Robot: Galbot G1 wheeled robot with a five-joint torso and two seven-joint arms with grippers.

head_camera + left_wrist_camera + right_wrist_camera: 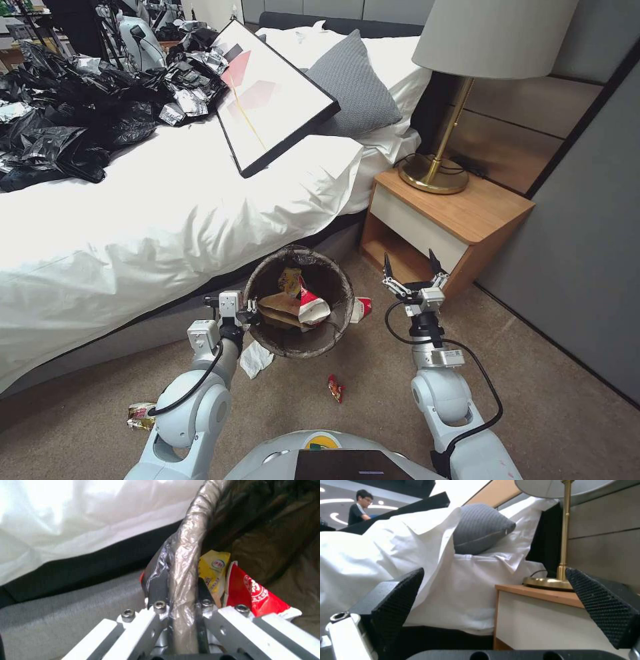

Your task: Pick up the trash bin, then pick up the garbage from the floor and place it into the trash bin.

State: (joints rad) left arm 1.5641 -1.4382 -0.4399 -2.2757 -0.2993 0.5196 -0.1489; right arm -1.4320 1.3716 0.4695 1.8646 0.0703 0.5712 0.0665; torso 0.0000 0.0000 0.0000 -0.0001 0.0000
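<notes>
The trash bin (299, 303) is held beside the bed by the left gripper (181, 592) clamped on its rim, wrappers (308, 303) already inside, while the right gripper (412, 273) is spread empty and floor litter (335, 388) remains uncollected.

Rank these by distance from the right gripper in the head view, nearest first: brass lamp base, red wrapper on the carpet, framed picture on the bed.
From the right gripper:
1. Brass lamp base, on the nightstand beyond it.
2. Red wrapper, on the carpet toward the robot.
3. Framed picture, on the bed.
</notes>
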